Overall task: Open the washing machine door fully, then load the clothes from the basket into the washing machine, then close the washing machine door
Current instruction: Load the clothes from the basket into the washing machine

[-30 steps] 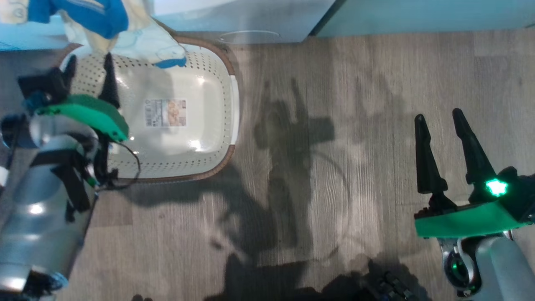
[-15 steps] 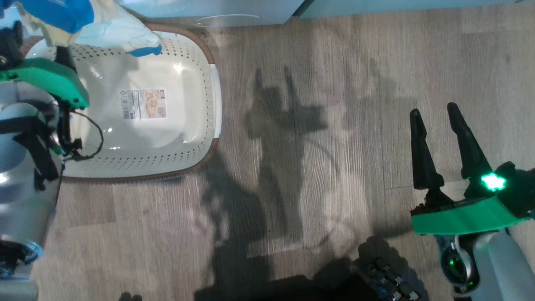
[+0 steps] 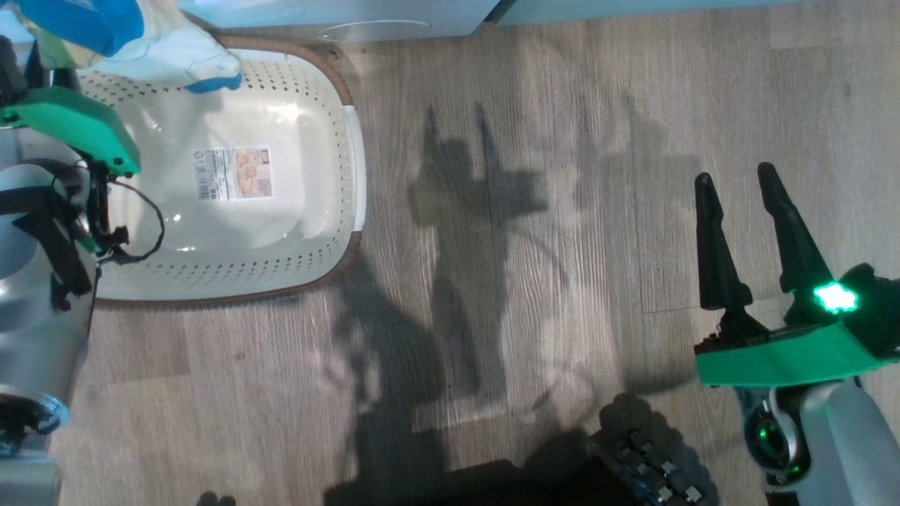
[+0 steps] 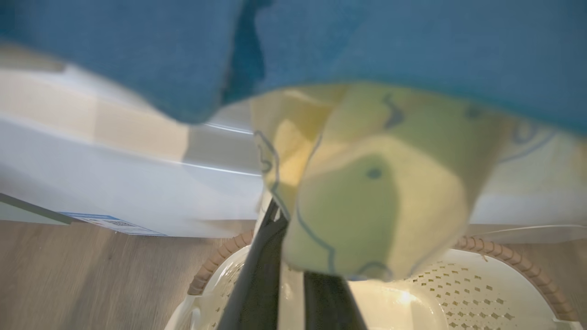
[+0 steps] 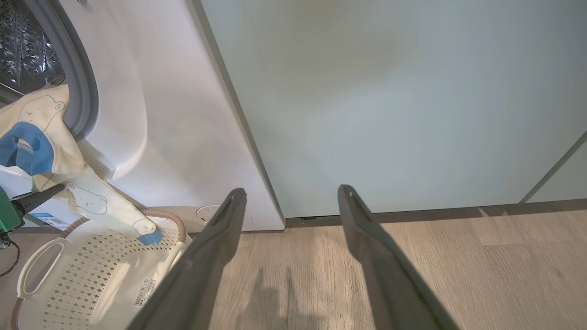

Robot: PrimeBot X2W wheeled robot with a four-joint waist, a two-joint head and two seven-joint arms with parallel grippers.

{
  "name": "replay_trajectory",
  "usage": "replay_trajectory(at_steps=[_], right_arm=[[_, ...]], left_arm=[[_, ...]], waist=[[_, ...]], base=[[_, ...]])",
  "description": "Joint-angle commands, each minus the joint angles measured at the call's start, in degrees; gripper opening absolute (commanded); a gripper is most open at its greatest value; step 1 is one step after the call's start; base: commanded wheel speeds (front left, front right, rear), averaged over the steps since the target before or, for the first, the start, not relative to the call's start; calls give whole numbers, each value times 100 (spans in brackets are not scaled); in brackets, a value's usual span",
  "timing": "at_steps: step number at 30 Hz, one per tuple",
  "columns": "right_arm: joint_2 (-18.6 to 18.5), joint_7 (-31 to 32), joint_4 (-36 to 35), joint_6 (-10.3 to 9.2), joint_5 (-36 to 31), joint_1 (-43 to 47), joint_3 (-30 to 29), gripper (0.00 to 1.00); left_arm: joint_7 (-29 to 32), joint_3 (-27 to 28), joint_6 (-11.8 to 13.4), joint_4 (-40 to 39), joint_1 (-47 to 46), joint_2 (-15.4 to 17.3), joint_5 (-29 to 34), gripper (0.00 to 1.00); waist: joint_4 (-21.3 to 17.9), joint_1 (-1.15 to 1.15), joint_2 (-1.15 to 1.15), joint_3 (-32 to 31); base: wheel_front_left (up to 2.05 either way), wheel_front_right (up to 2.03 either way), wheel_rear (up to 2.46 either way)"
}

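- At the far left, the left gripper [image 4: 293, 256] has its 2 fingers drawn close together. Their tips are buried in the hanging cloth, so it looks to be pinching the garment.
- The clothes [image 5: 50, 137] lie draped over the grey rubber ring [image 5: 82, 82] of the washing machine [image 5: 151, 114]. The top part is at the mouth of the steel drum [image 5: 23, 46], and a pale leg with blue trim trails down to the rim of the basket [image 3: 302, 267].
- The basket sits on the floor [image 3: 492, 281] just in front of the machine. The part of its bottom I can see is bare except for the label [image 3: 234, 173].
- The round opening stands uncovered, so I'd judge the loading step is in hand and nearly through.
- Next, the dangling part needs lifting over the ring and pushing well into the drum before letting go. Otherwise it may slide back out or catch when the door shuts.
- At the right, the right gripper [image 3: 735, 176] hangs over bare floor near the pale-green cabinet [image 5: 390, 91]. Its fingers are spread wide and hold nothing.
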Motion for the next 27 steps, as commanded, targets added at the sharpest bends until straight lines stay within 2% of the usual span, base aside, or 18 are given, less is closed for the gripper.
replay_trajectory(at_steps=[1,10,17,21,27], right_arm=[[-71,-38,-157,-16,16,43,66,100],[-71,-38,-176,-16,-115,90,-31,100],[-71,-38,-148,-16,-191,129,-92,100],[-71,-38,-144,-16,-192,151,-104,100],[-71,-38,-123,-16,-151,145,-60,100]], left_arm=[[-33,185,-18,-118,-21,242,27,0],[79,168,-466,-6,55,18,-261,0],[351,59,-647,-679,275,-10,-364,0],[658,40,-624,-1410,476,94,-407,0],[1351,96,-422,-2763,743,410,-445,0]], waist=[[16,1,0,-9],[229,1,0,-150],[404,1,0,-320],[464,1,0,-405],[469,1,0,-482]], base=[[0,0,0],[0,0,0],[0,0,0],[0,0,0],[0,0,0]])
